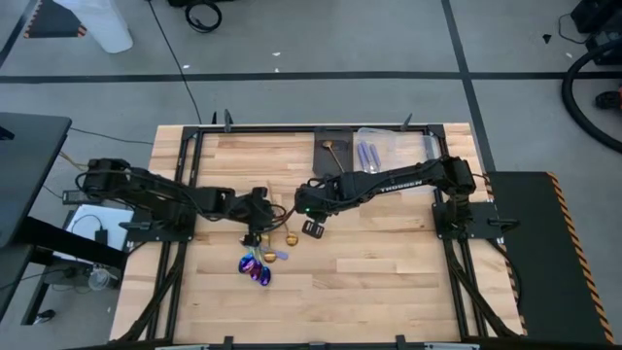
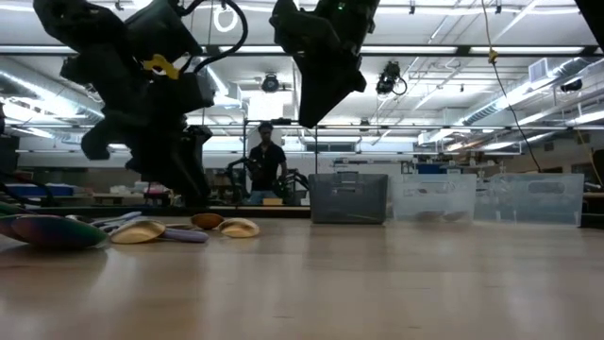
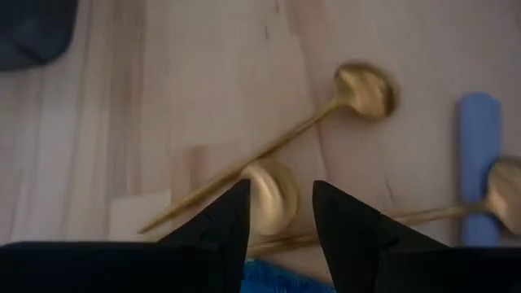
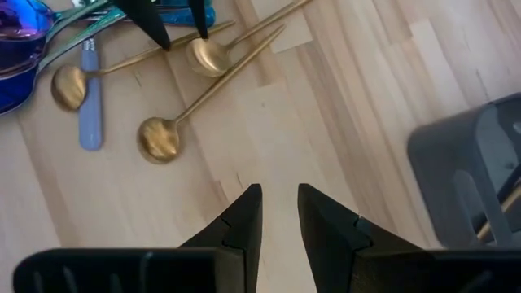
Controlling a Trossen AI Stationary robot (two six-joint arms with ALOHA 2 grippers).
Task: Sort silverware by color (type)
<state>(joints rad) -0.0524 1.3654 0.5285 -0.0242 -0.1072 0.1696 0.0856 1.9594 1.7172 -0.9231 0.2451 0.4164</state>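
The silverware pile (image 1: 262, 261) lies flat near the table's middle: gold spoons (image 4: 159, 138), a lavender-handled piece (image 4: 89, 114), and iridescent purple (image 4: 16, 49) and teal pieces. My left gripper (image 3: 281, 203) is open, low over the pile, its fingertips either side of one gold spoon's bowl (image 3: 273, 195). I cannot tell whether they touch it. My right gripper (image 4: 277, 203) is open, raised above bare wood just right of the pile (image 1: 311, 226). A gold utensil (image 1: 333, 148) lies in the dark tray, lavender ones (image 1: 369, 154) in the clear tray.
The dark tray (image 1: 323, 167) and the clear tray (image 1: 394, 144) stand side by side at the table's far edge. Bare wood spreads over the near and right parts of the table. A person (image 2: 267, 161) stands in the room beyond the table.
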